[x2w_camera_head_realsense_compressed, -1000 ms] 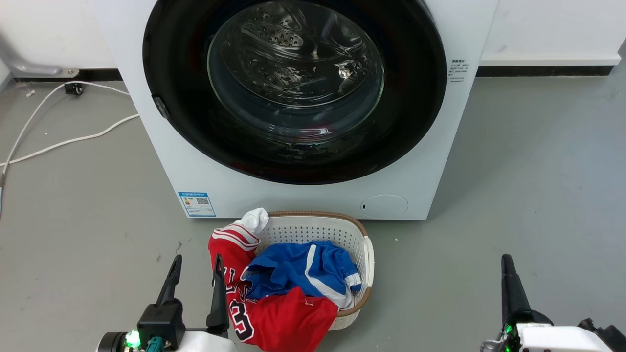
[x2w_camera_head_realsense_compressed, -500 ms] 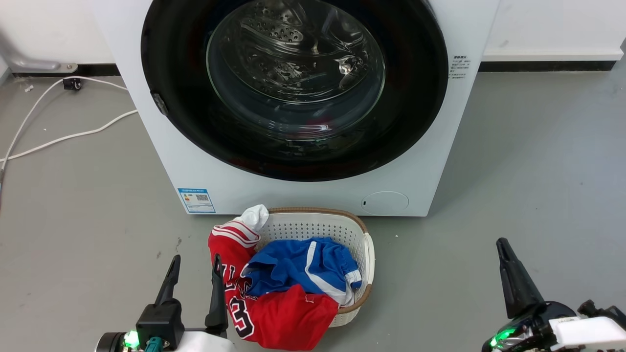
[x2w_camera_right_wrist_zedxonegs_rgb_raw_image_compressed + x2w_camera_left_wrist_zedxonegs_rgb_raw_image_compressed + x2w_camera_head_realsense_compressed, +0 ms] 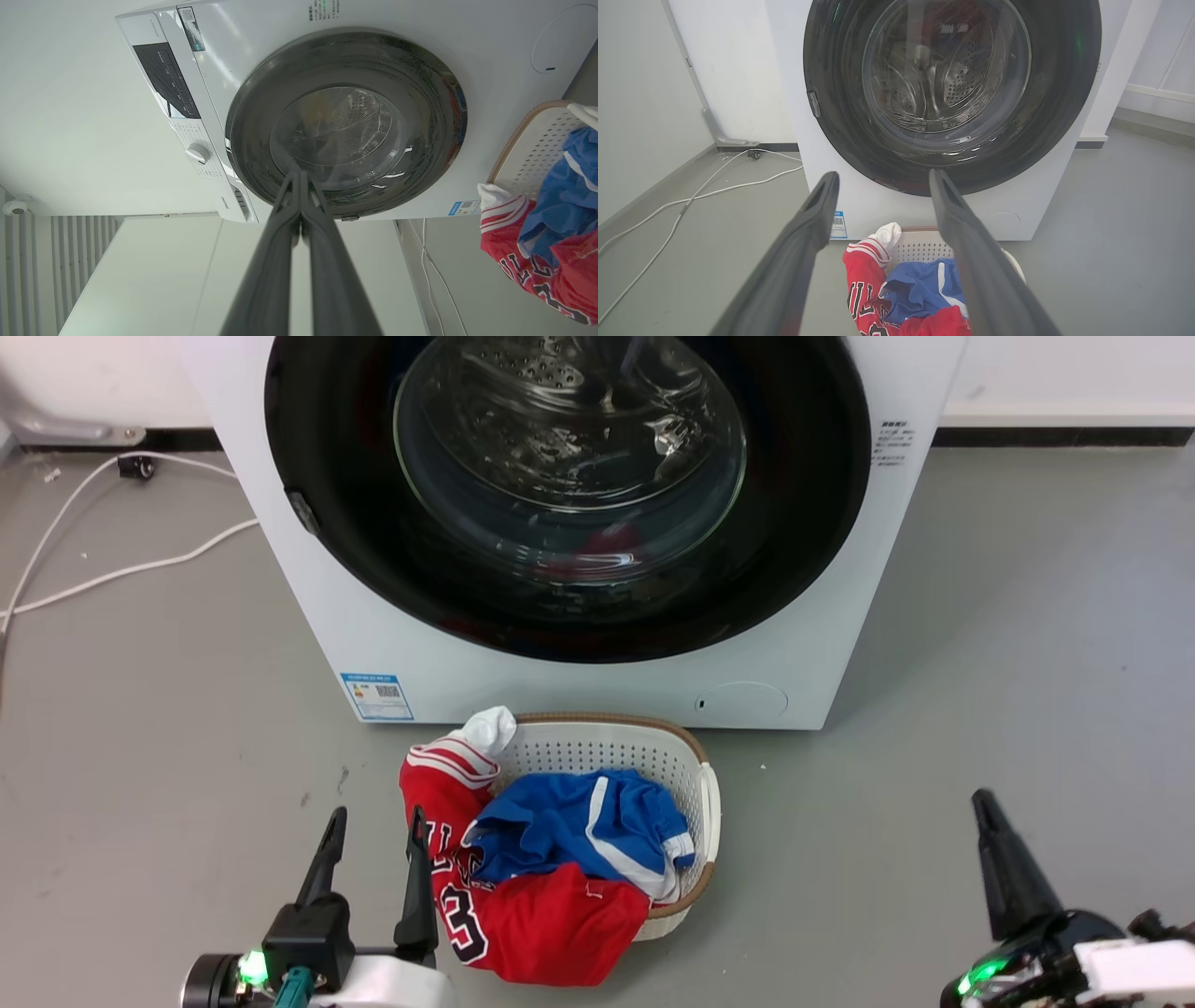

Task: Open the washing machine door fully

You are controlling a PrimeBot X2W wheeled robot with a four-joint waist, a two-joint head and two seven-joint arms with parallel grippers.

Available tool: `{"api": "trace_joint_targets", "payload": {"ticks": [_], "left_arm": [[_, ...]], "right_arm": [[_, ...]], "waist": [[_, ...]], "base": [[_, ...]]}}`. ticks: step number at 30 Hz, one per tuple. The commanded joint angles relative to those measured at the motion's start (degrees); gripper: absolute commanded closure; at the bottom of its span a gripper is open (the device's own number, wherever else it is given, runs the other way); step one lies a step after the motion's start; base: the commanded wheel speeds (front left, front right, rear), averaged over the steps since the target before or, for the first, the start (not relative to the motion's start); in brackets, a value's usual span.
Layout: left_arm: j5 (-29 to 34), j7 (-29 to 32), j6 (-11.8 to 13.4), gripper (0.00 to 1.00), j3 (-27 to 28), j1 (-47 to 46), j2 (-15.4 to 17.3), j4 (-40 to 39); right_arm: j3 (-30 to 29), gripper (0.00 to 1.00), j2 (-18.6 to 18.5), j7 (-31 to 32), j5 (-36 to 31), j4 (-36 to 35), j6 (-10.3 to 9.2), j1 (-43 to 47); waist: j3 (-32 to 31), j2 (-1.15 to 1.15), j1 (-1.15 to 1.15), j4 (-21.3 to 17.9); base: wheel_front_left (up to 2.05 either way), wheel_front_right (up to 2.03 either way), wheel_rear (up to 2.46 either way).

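Note:
The washing machine [image 3: 523, 681] is a white box straight ahead on the floor. Its washing machine door [image 3: 784, 523], a glossy black disc with a clear glass bowl, lies closed flush against the front. A small dark catch [image 3: 303, 513] sits on the door's left edge. My left gripper [image 3: 377, 821] is open and empty, low at the left, well short of the machine. Seen from the left wrist, the left gripper [image 3: 882, 177] points at the door's [image 3: 1064, 93] lower part. My right gripper [image 3: 982, 803] is shut on nothing at the lower right. In the right wrist view, the right gripper [image 3: 297, 175] faces the door [image 3: 434, 116] from a distance.
A white laundry basket [image 3: 597, 756] with a brown rim stands right in front of the machine, holding a red jersey [image 3: 551, 933] and a blue garment [image 3: 569, 821]. White cables [image 3: 112, 569] run over the grey floor at the left. A white wall stands behind.
The head camera has shifted, so the machine sits higher in the picture. My right gripper has risen a little and tilted. The left gripper and the door have not moved.

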Motion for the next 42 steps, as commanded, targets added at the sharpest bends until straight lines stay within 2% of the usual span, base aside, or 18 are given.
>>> {"api": "trace_joint_targets", "payload": {"ticks": [1, 8, 19, 29, 42], "left_arm": [[0.4, -0.2, 0.0, 0.00, -0.1, -1.3, -0.1, -0.4], [0.6, -0.2, 0.0, 0.00, -0.2, -4.5, -0.1, -1.4], [1.7, -0.2, -1.2, 0.00, -0.2, -10.9, -0.1, -2.7], [1.9, -0.2, -2.2, 0.00, -1.0, -15.6, -0.1, -2.8], [1.7, -0.2, -2.4, 0.00, -2.6, -18.8, -0.1, -3.1]], "right_arm": [[-1.0, 1.00, 0.2, -0.1, 0.6, 0.0, 0.01, -1.8], [-6.4, 1.00, -0.4, 0.5, 1.4, 2.8, 0.00, -10.6], [-11.6, 1.00, -7.8, 5.4, 3.1, 13.6, 0.00, -33.3], [-7.4, 1.00, -15.9, 9.4, -0.5, 28.8, 0.01, -53.2], [0.1, 1.00, -19.6, 14.0, -6.7, 41.0, 0.00, -71.0]], "waist": [[1.1, 0.00, 0.00, 0.4], [6.1, 0.00, 0.00, 0.9], [15.8, 0.00, 0.00, 0.8], [22.0, 0.00, 0.00, 2.1], [27.5, 0.00, 0.00, 3.6]], "base": [[0.00, 0.00, 0.00], [0.00, 0.00, 0.00], [0.00, 0.00, 0.00], [0.00, 0.00, 0.00], [0.00, 0.00, 0.00]]}}
